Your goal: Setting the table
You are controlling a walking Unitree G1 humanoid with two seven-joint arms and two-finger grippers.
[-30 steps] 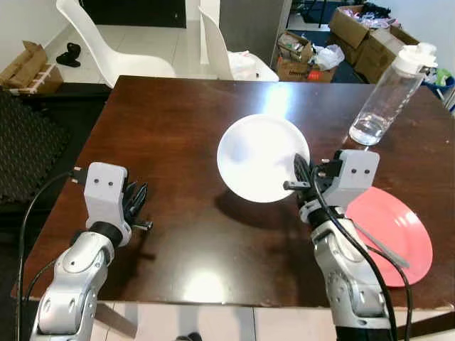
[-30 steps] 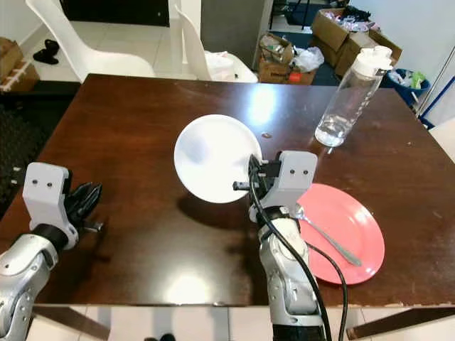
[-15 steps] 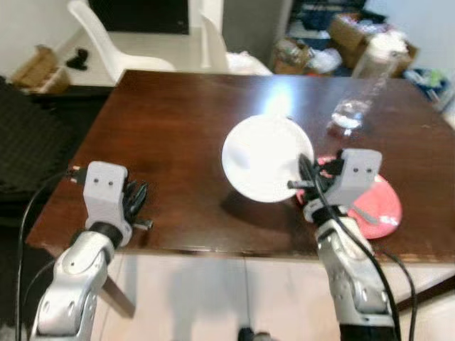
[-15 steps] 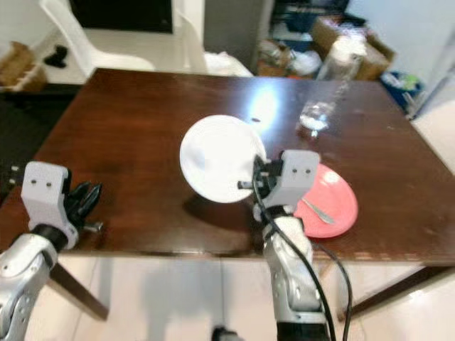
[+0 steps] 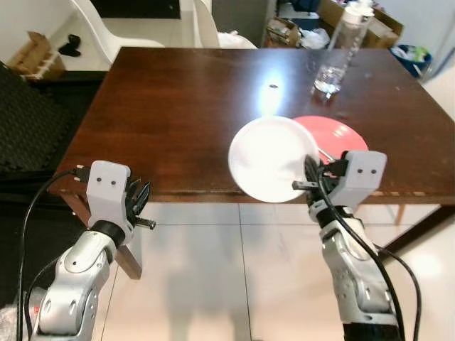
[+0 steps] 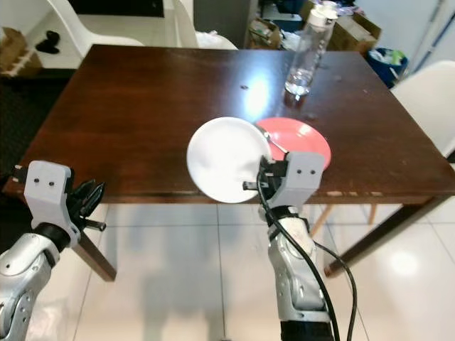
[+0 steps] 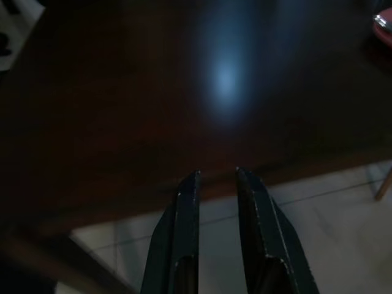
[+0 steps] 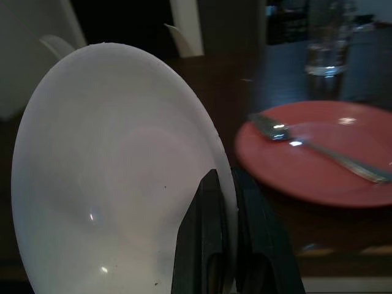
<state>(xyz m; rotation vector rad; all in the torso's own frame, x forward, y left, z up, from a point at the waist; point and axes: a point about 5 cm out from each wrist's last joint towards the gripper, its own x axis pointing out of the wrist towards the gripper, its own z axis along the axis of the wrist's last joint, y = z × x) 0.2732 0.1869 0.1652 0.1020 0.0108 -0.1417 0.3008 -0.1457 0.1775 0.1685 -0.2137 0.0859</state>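
**White plate held at table's near edge**

White plate (image 5: 274,158) is pinched by its rim in the right gripper (image 8: 225,184), fingers closed on either side of the edge. Plate is tilted, raised above the near edge of the dark wooden table (image 5: 178,106), just beside & partly overlapping a red plate (image 6: 302,138) in the head views. A metal spoon (image 8: 318,150) lies on the red plate. Clear water bottle (image 6: 307,46) w/ white cap stands farther back on the table, apart from both plates. Left gripper (image 7: 217,177) hovers off the table's near-left corner, over white tiled floor (image 5: 213,284), fingers narrowly parted, holding nothing. White chairs (image 5: 128,25) stand behind the table; cardboard boxes (image 6: 355,25) farther back.
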